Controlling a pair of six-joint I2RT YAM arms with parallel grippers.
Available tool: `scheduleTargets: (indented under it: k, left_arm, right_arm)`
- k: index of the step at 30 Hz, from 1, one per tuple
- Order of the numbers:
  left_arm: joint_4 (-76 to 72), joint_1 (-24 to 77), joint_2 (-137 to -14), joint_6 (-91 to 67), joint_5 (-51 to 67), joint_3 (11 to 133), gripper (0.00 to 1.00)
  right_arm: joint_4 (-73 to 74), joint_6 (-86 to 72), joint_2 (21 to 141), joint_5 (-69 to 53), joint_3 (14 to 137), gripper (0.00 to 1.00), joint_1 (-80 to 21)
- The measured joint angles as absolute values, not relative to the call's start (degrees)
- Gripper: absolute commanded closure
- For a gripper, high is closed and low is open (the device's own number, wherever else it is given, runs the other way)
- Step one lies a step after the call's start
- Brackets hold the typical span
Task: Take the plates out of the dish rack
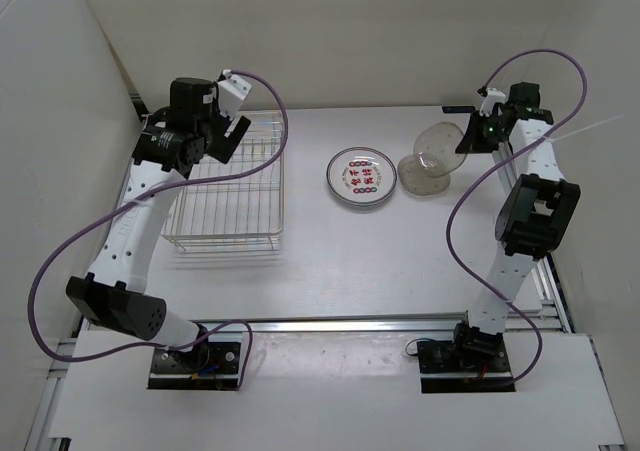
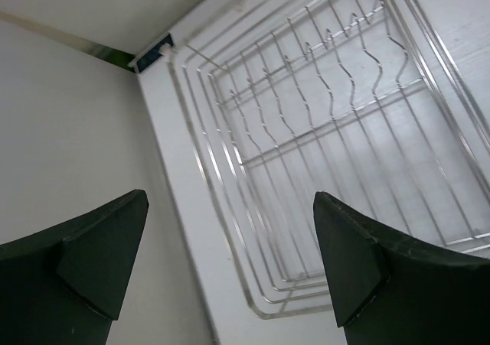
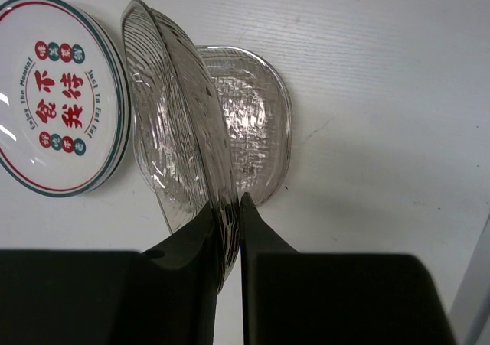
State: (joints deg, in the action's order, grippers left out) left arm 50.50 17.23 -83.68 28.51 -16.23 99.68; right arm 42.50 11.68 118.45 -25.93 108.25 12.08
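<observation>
The silver wire dish rack (image 1: 228, 186) stands at the left of the table and holds no plates; it also fills the left wrist view (image 2: 337, 131). My left gripper (image 1: 232, 131) hangs open above its far edge, open in the left wrist view (image 2: 230, 261). My right gripper (image 1: 470, 136) is shut on the rim of a clear glass plate (image 1: 440, 146), held tilted on edge above another clear glass plate (image 1: 420, 176) lying flat. The right wrist view shows the held plate (image 3: 180, 123) between the fingers and the flat one (image 3: 256, 123) under it. A white plate with green rim and red marks (image 1: 361, 177) lies left of them.
The white printed plate looks stacked on others in the right wrist view (image 3: 57, 96). White walls close the table at the back and both sides. Purple cables loop off both arms.
</observation>
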Motion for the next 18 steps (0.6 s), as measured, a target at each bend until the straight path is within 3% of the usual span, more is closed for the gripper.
scheduleTargets:
  k: [8, 18]
  left_arm:
    - [53.63, 15.88, -83.70, 22.52, -7.16, 99.39, 0.00]
    - [54.26, 15.79, -83.72, 20.91, -4.38, 102.26, 0.00]
  right_arm:
    - [41.91, 8.05, 122.17, -27.16, 108.95, 1.00, 12.10]
    - [41.56, 6.35, 123.17, -27.14, 108.86, 0.96, 12.10]
